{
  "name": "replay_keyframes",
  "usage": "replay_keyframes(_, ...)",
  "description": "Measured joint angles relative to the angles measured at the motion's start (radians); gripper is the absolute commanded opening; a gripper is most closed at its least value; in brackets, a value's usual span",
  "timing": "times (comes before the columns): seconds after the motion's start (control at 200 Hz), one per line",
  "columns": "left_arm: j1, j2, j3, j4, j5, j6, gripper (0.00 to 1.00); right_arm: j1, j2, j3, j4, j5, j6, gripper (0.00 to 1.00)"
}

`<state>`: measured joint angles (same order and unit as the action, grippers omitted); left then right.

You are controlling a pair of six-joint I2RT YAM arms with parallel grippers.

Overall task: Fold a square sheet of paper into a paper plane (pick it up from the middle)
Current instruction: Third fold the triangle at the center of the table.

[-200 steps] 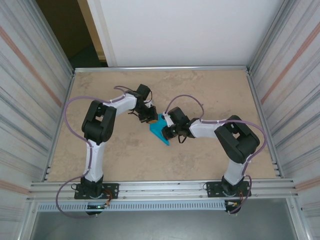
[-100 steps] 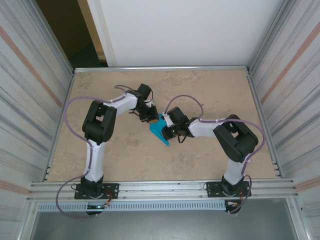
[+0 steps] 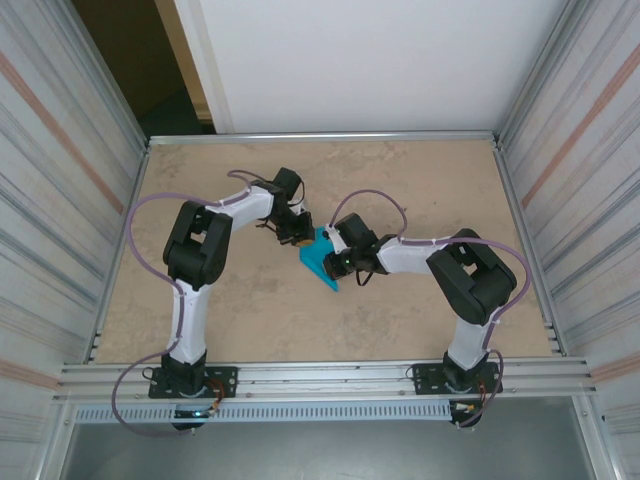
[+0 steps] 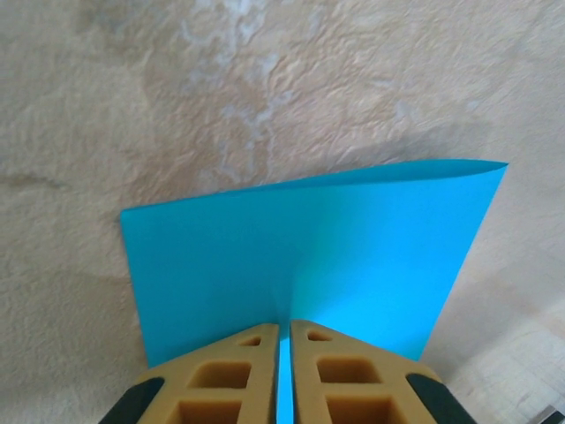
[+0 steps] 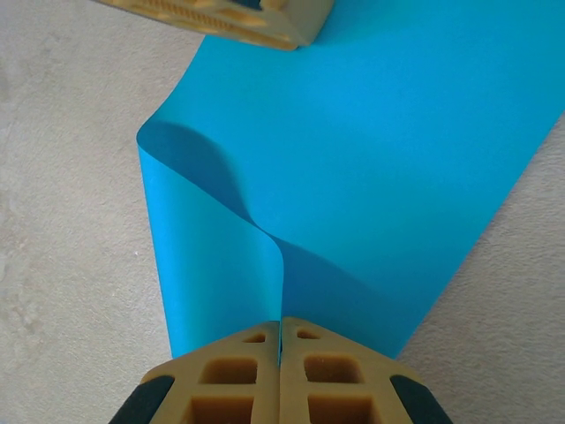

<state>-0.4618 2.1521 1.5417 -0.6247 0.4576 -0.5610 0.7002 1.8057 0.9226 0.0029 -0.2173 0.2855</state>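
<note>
Thin teal-blue paper sheet (image 5: 380, 159) reads plain, unmarked, darker inside its curl; tan cut-out rubber fingers (image 5: 225, 380), black-cornered; mottled beige-and-cream tabletop (image 4: 265, 88).

Paper (image 3: 318, 268) (teal) between left gripper (image 3: 299, 239), right gripper (image 3: 334, 262)

The top camera hangs high behind the arm bases, looking steeply down from afar over the whole mottled beige bench (image 3: 430, 190). The left wrist camera sits right behind the left gripper (image 4: 284, 329) and the right wrist camera right behind the right gripper (image 5: 281, 325). Each faces along its tan ribbed fingers (image 4: 221, 389) at very close range. All three views share the thin teal-blue sheet of paper (image 3: 320, 262).
</note>
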Motion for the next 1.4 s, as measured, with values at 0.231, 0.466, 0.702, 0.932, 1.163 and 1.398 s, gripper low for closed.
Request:
replay_keyframes(0.231,0.002,0.000,0.000,0.000,-0.003,0.000,0.10,-0.002,-0.009,0.000,-0.011,0.003,0.003,0.00)
replay_keyframes(0.466,0.002,0.000,0.000,-0.001,-0.007,0.000,0.10,-0.002,-0.010,0.000,-0.015,0.005,0.003,0.00)
replay_keyframes(0.702,0.002,0.000,0.000,-0.001,-0.007,0.000,0.10,-0.002,-0.010,0.000,-0.016,0.008,0.003,0.00)
replay_keyframes(0.932,0.002,0.000,0.000,-0.001,-0.006,0.000,0.10,-0.002,-0.010,0.000,-0.017,0.012,0.003,0.00)
replay_keyframes(1.163,0.002,0.000,0.000,-0.001,-0.006,0.000,0.10,-0.002,-0.009,0.000,-0.020,0.012,0.003,0.00)
replay_keyframes(1.398,0.002,0.000,0.001,-0.002,-0.005,0.000,0.11,-0.002,-0.007,0.000,-0.020,0.009,0.003,0.00)
